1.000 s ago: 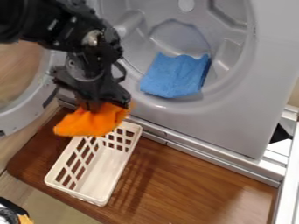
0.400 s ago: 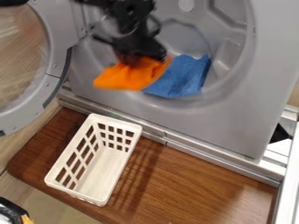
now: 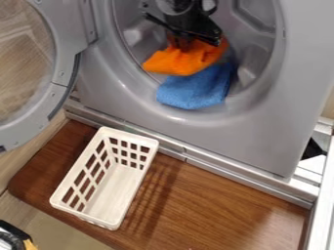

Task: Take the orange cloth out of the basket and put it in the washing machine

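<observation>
Near twelve o'clock, the gripper (image 3: 183, 44), nearly closed, pinches the orange cloth (image 3: 184, 60); early release could spill it outside.

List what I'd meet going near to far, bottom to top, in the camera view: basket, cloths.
Basket → blue cloth → orange cloth, held in the gripper.

basket (image 3: 130, 134): on tabletop (image 3: 209, 205), before washing machine (image 3: 261, 132) | door (image 3: 61, 73): its left | lower cloth (image 3: 196, 90): in it | upper cloth (image 3: 181, 61): at its opening
</observation>
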`<state>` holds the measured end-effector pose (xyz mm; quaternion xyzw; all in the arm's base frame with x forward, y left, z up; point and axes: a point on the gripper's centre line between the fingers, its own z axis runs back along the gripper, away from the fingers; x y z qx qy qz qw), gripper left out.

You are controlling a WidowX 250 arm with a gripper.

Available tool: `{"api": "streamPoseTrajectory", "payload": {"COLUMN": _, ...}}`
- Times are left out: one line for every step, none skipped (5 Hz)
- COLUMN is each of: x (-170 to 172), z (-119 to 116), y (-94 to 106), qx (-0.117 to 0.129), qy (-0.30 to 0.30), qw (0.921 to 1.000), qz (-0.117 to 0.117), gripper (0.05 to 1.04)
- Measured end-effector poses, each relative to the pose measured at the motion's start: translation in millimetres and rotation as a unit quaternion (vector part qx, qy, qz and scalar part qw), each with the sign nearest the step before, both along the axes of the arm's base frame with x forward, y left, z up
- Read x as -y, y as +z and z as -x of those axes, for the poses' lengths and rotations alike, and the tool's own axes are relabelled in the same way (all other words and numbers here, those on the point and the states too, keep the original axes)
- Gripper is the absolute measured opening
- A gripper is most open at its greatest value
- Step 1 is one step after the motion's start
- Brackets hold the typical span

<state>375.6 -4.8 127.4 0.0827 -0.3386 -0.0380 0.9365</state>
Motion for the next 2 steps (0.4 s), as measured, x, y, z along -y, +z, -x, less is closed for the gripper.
{"api": "streamPoseTrajectory", "payload": {"x": 4.0, "z": -7.4, "y": -15.9, "qx": -0.027, "qy": -0.024, "qw": 0.9993, "qz": -0.008, "gripper": 0.219}}
{"api": "streamPoseTrajectory", "payload": {"x": 2.5, "z": -4.3, "y": -22.6, "qx": -0.032, "qy": -0.019, "qw": 0.9992, "qz": -0.011, "gripper": 0.477}}
